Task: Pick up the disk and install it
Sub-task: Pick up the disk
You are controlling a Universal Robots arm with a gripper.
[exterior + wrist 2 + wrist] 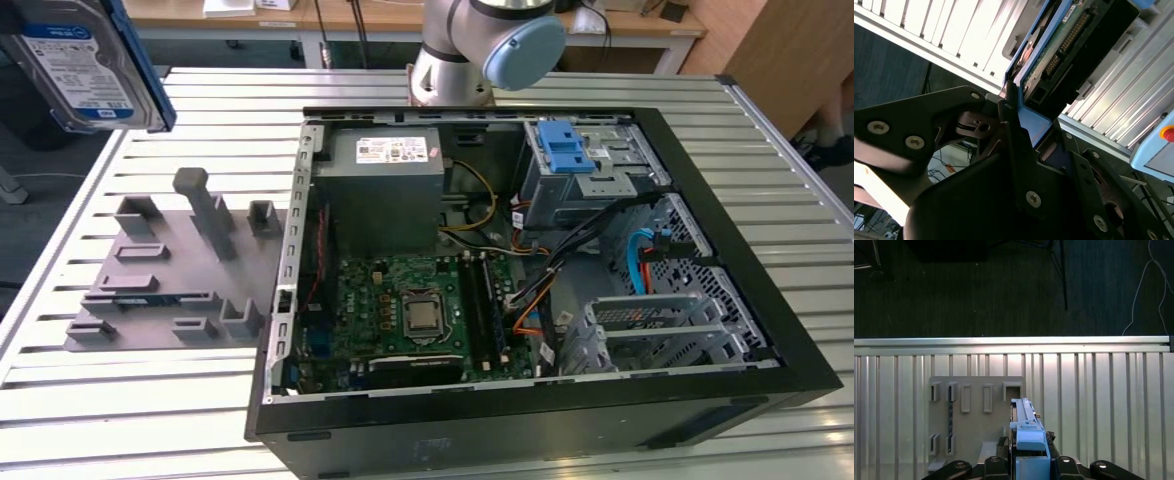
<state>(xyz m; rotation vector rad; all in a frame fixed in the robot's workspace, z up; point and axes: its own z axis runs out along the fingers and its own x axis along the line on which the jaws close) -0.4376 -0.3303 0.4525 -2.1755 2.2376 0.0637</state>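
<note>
**Item: disk** (78, 70). Silver-grey drive with a white-and-blue label face and blue rails.
- In the exterior view it was held aloft at the upper corner on the exterior view's left, well apart from the computer case (534, 425).
- In the first wrist view it was seen edge-on, with the blue rail end nearest the camera. It hung above the slatted worktop (134, 400), over the edge of the holder plate (160, 300).

**Item: tool** (1021, 112). Black fingers were pinching the disk by its blue-railed end, one finger on each side. In the second wrist view the drive's connector edge was right by the tool.

**Item: holder plate.** Grey, with upright slots and posts. It lay flat on the worktop just beside the case, on the exterior view's left.

**Item: computer case.** Black, lying on its side with the cover off. Inside it were:
- a grey power supply box (387, 190)
- a green motherboard (400, 310)
- a bright blue latch bracket (567, 150) on the drive cage

**Item: arm** (487, 45). Its base stood behind the case.
</note>
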